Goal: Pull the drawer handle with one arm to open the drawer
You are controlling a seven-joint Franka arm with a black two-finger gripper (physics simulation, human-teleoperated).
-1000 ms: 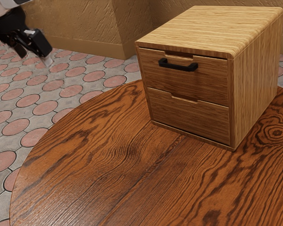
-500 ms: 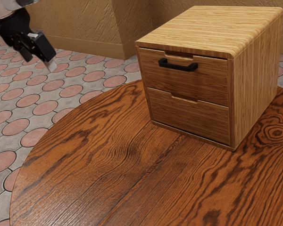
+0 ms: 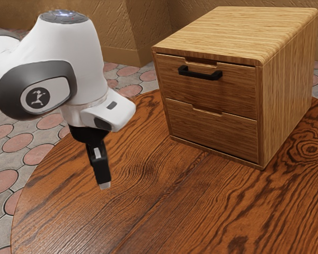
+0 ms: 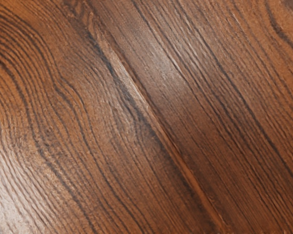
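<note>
Since half a second ago the arm has swung in from the far corner at the exterior view's upper left and now looms over the near part of the worktop (image 3: 164, 211), a round slab of dark, strongly grained wood. The claw (image 3: 104, 183) hangs pointing down just above that bare wood; I cannot tell whether it is released or clenched. The wrist view looks straight onto the worktop's grain (image 4: 146, 117). Further back, toward the exterior view's right, stands a pale striped-wood cabinet (image 3: 286, 79). Its top drawer (image 3: 212, 91) sits flush and carries the black drawer handle (image 3: 200, 73), well apart from the claw, with open worktop between. A lower drawer (image 3: 212, 129) sits beneath. Beyond lie a tiled floor (image 3: 21, 143) and a rough ochre wall (image 3: 111, 21).
</note>
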